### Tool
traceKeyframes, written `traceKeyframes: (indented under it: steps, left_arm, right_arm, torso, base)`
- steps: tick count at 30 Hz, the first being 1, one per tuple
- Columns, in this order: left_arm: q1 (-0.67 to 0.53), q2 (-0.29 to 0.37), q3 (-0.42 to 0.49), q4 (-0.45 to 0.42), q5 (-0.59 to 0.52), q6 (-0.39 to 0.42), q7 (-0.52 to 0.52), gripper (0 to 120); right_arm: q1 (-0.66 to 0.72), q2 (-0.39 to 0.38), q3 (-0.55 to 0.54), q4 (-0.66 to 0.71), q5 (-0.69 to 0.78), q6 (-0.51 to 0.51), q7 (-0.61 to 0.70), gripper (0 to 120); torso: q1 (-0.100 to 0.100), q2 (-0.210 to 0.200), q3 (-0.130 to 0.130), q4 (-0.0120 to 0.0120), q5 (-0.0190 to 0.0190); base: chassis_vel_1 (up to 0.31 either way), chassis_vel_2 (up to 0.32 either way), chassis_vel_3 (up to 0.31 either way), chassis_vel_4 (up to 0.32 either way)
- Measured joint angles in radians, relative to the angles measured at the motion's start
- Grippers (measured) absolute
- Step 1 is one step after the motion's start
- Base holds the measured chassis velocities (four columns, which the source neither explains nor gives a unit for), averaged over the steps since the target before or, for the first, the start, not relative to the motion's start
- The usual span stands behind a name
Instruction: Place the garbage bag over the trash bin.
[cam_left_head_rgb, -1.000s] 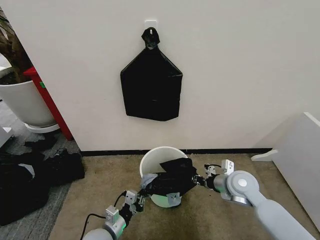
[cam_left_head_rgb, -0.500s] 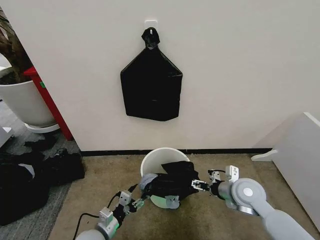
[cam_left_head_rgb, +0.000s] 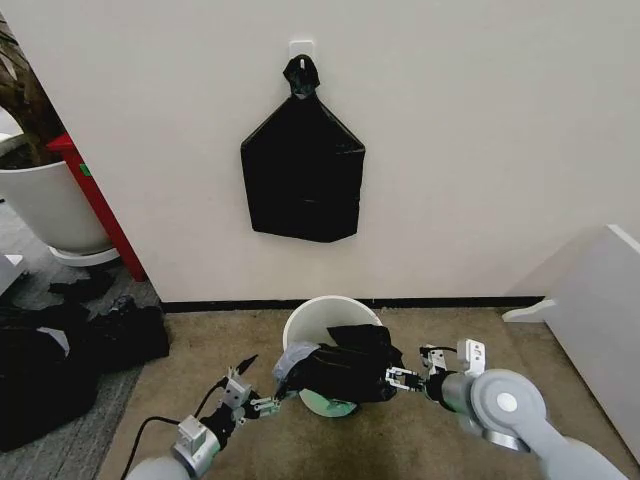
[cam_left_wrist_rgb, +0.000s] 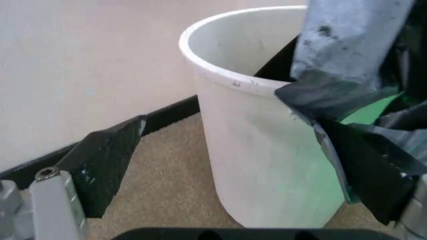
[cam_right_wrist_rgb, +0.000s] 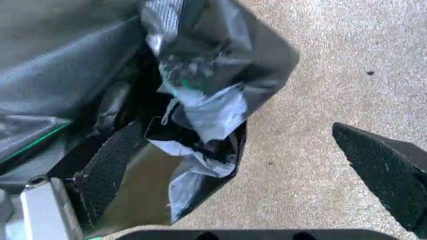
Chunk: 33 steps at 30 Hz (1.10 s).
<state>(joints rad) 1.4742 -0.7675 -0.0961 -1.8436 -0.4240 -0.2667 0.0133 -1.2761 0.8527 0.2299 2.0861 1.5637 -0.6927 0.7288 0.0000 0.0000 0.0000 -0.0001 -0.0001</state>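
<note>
The white trash bin (cam_left_head_rgb: 318, 318) stands on the carpet by the wall. The black garbage bag (cam_left_head_rgb: 345, 368) is draped over its near rim and front, bunched and partly inside; the far rim is bare. My left gripper (cam_left_head_rgb: 258, 392) is low at the bin's left, open, and has one finger at the bag's left end. In the left wrist view the left gripper (cam_left_wrist_rgb: 227, 125) has its fingers spread on either side of the bin (cam_left_wrist_rgb: 260, 170), with the bag (cam_left_wrist_rgb: 347, 75) hanging over the rim. My right gripper (cam_left_head_rgb: 397, 378) is open beside the bag's right edge. In the right wrist view the right gripper (cam_right_wrist_rgb: 237, 130) is spread around crumpled bag (cam_right_wrist_rgb: 200, 75).
A flat black bundle of bags (cam_left_head_rgb: 303, 172) hangs from a wall hook above the bin. A large white plant pot (cam_left_head_rgb: 45, 205) and a red panel (cam_left_head_rgb: 95, 200) stand at the left, with dark heaps (cam_left_head_rgb: 70, 360) on the floor. A white board (cam_left_head_rgb: 600, 320) leans at the right.
Both arms have drawn back from the bin, the left gripper to the left and the right one to the right. The bag has stayed draped over the bin.
</note>
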Motion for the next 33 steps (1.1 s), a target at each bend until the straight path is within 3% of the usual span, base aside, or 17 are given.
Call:
traceKeyframes:
  steps: [12, 21, 28, 33]
  left_arm:
    - [0.013, -0.011, -0.015, 0.125, 0.008, -0.053, 0.0, 100]
    - [0.006, -0.031, -0.012, 0.088, 0.0, -0.041, -0.007, 100]
    - [0.006, -0.02, -0.024, 0.049, -0.045, -0.021, -0.013, 100]
    - [0.029, 0.015, -0.026, 0.026, -0.016, -0.056, 0.004, 100]
  right_arm:
    - [0.0, 0.012, -0.008, 0.019, -0.032, 0.027, 0.014, 100]
    - [0.049, 0.018, -0.018, -0.006, -0.02, 0.041, 0.023, 100]
    - [0.091, 0.019, -0.024, -0.017, 0.005, 0.042, 0.036, 100]
    - [0.098, 0.017, -0.023, -0.026, 0.027, 0.041, 0.055, 100]
  torso:
    - [0.0, 0.0, 0.0, 0.0001, 0.0]
    - [0.0, 0.0, 0.0, 0.0001, 0.0001]
    - [0.0, 0.0, 0.0, 0.0001, 0.0001]
    - [0.0, 0.0, 0.0, 0.0, 0.0]
  base:
    - [0.0, 0.0, 0.0, 0.0]
    - [0.0, 0.0, 0.0, 0.0]
    - [0.0, 0.0, 0.0, 0.0]
    - [0.0, 0.0, 0.0, 0.0]
